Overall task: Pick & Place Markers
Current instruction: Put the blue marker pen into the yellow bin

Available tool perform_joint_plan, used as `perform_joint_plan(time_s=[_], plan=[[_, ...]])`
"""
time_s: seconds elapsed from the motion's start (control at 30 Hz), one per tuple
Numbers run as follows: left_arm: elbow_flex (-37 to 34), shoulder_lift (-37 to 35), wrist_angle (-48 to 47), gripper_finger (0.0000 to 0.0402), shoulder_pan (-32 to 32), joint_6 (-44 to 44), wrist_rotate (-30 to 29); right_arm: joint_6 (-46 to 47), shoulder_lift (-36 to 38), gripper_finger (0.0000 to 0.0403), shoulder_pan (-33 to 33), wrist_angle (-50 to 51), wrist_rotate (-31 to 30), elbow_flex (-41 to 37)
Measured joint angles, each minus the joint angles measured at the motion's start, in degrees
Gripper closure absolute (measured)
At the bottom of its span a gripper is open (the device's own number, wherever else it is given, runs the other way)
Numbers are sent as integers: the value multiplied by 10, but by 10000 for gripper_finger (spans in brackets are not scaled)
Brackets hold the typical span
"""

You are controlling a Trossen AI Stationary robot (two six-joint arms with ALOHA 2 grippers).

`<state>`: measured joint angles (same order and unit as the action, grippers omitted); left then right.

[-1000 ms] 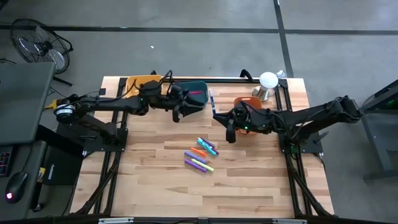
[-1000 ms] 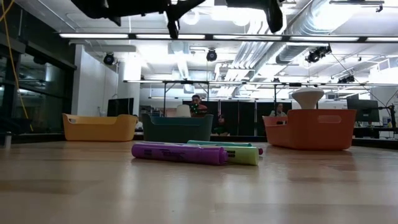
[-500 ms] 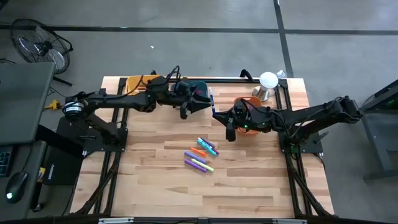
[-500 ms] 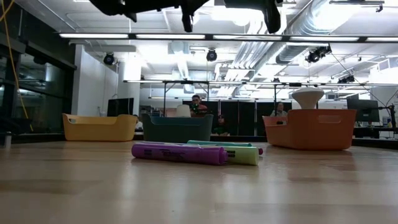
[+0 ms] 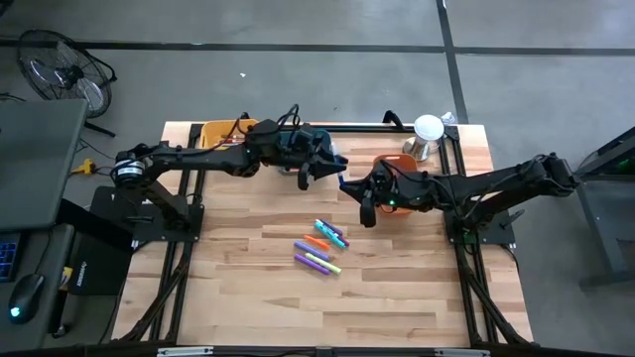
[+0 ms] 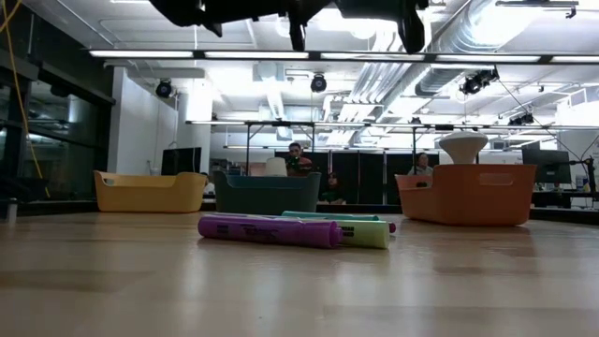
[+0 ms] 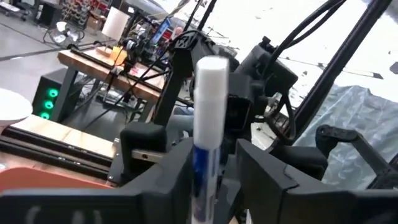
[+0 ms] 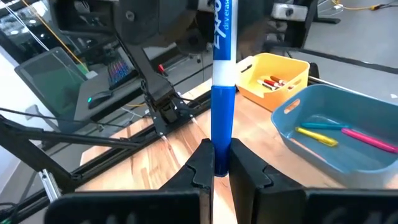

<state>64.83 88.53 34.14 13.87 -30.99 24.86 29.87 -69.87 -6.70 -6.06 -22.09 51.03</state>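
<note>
Left gripper high above the back of the table, just in front of the teal bin; fingers closing around a blue-and-white marker, white end sticking up past them in the wrist view

Right gripper close by, beside the orange bin, also well clear of the tabletop. We see its fingers pinched on the blue barrel of the same marker, which stands upright between them. Only the right gripper holds the marker between the two arms, above the gap between the teal and orange bins

Loose markers lie clustered mid-table: purple, orange, teal, green. Low view shows a purple one in front, a green one behind it

Teal bin holds a yellow and a pink marker; yellow bin holds a few red ones

White knob-shaped object at the back right corner. People visible in the room behind
</note>
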Motion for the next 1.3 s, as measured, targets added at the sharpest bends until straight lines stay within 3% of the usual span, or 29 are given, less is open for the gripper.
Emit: perform_joint_plan(time_s=[0.2,0.63,1.03,1.3], plan=[[1,0,-24,373,0,13,17,1,0,386,-1,2,4,0],[1,0,-27,373,0,23,34,1,0,384,-1,3,8,0],[0,-1,-32,373,0,21,46,-1,9,254,0,3,37,-1],[0,-2,-82,373,20,38,44,-4,66,207,0,49,15,-1]])
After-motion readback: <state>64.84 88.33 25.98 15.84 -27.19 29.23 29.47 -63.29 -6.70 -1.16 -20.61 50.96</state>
